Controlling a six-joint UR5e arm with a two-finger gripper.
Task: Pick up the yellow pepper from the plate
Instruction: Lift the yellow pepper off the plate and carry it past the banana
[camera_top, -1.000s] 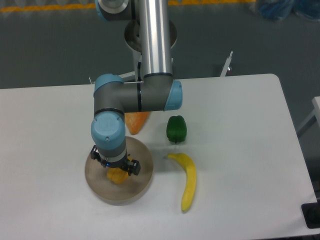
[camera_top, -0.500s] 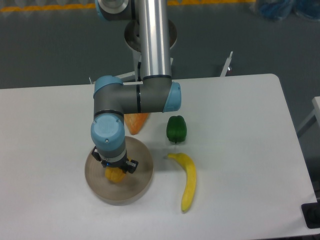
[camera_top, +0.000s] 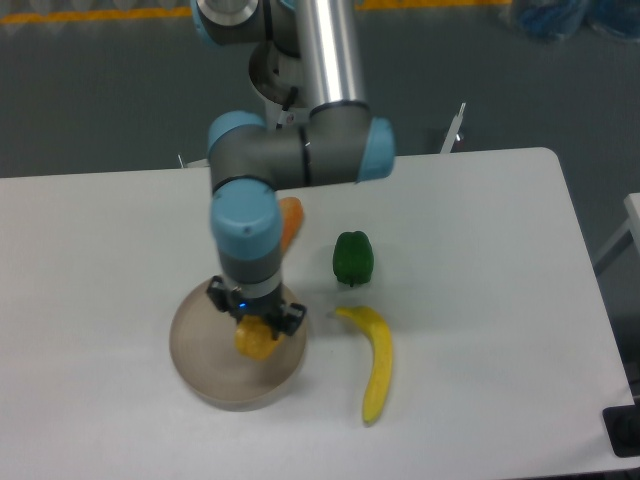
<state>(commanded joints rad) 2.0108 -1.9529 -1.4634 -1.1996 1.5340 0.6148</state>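
Since the earlier frame the gripper (camera_top: 256, 322) has shifted right, clamped on the yellow pepper (camera_top: 254, 340) over the plate (camera_top: 200, 355) in the lower left, so lifting clear seems next.

The yellow pepper (camera_top: 254, 341), small, lumpy and yellow-orange, sits over the right part of the plate (camera_top: 205, 365), its top hidden. The plate is a round, shallow beige-grey dish lying flat, much wider than the pepper.

White table (camera_top: 480, 300): plate (camera_top: 200, 355), banana (camera_top: 375, 360), green pepper (camera_top: 352, 258)
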